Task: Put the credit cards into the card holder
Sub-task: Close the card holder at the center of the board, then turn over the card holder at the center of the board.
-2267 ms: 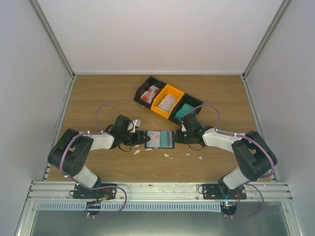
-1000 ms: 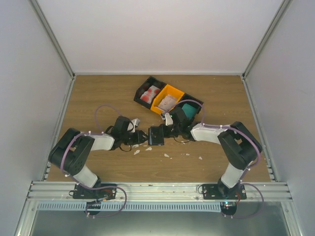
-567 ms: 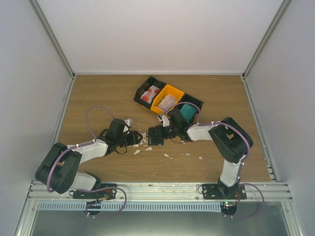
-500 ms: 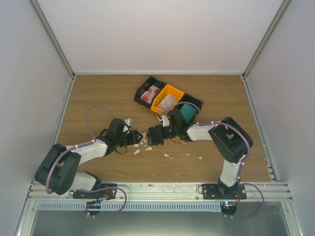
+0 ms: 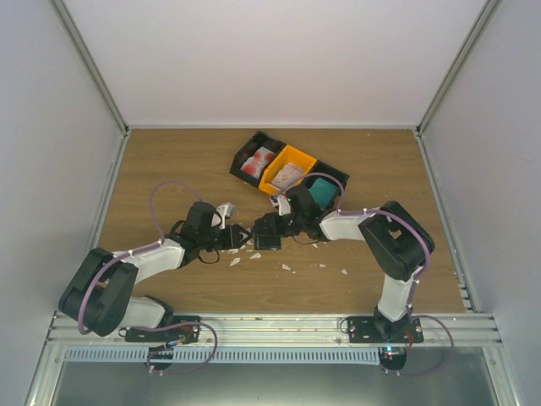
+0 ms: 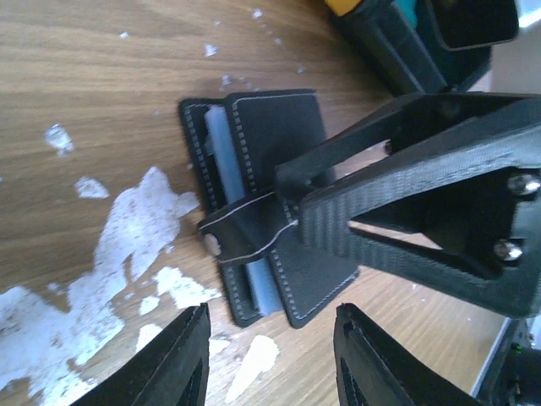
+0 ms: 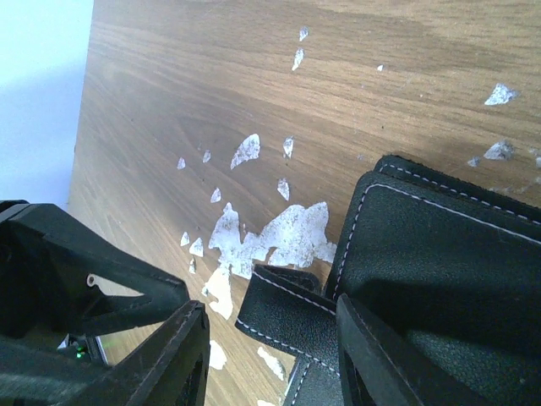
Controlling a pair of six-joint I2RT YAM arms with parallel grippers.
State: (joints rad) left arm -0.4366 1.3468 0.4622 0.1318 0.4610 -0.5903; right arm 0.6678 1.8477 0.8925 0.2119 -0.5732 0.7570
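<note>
Status, L to R. Left gripper: fingers apart, empty, just short of small flat black folding card holder. Holder folded shut on wooden table, strap loose, pale-blue edge betw. covers, prob. a card. Right gripper: spread over holder, clamped on nothing. Judged incomplete: red-and-white, pale and teal credit cards in open plastic bins beyond; closure not fastened.
</note>
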